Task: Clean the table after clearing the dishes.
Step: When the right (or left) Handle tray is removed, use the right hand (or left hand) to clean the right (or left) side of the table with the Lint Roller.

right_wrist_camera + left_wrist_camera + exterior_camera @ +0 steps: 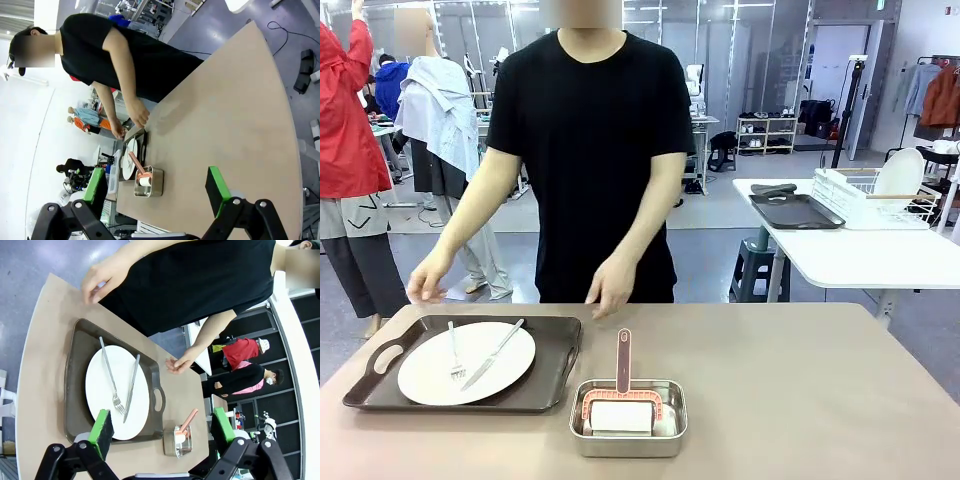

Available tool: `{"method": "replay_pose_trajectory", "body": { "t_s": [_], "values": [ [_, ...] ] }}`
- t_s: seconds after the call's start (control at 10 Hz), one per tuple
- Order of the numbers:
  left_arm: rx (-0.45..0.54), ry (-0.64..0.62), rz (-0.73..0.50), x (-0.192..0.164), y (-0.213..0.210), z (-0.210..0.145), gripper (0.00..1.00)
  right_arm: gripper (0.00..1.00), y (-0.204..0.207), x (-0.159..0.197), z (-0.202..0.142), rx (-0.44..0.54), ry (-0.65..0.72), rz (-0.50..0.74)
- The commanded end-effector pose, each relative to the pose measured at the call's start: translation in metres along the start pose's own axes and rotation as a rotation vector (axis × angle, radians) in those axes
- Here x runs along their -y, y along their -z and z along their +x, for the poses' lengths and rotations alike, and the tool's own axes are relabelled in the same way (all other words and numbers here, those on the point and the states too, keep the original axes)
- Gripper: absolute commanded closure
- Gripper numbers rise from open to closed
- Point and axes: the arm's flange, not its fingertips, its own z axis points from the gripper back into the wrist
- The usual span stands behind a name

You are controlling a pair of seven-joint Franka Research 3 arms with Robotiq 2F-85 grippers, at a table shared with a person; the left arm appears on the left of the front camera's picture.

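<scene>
Both pincers are released, with nothing between their green pads (102, 427). Both grippers are held up, pointing nearly level toward the table (800, 400). In the left wrist view one pad hides the plate's near rim. At 6 o'clock on the matte beige top sits a small rectangular steel pan (672, 425). A pink-handled tool (623, 360) rests in it on a white block (621, 417) that is hard to identify. At 8 o'clock the dark tray bears a round white plate (420, 375) with a metal fork (454, 355) and knife (495, 352). Farther off, a person's hands (610, 290) hover at the table's far edge.
</scene>
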Motion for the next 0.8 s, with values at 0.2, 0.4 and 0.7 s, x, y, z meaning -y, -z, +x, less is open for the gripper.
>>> {"method": "replay_pose_trajectory", "body": {
  "t_s": [0.2, 0.4, 0.7],
  "values": [
    [0.005, 0.002, -0.01, 0.0002, -0.0026, -0.0005, 0.0, 0.0, 0.0005, 0.0013, 0.0016, 0.013, 0.002, 0.01],
    [0.005, 0.002, -0.01, 0.0002, -0.0026, -0.0005, 0.0, 0.0, 0.0005, 0.0013, 0.0016, 0.013, 0.002, 0.01],
    [0.005, 0.002, -0.01, 0.0002, -0.0026, -0.0005, 0.0, 0.0, 0.0005, 0.0013, 0.0016, 0.013, 0.002, 0.01]
  ]
}}
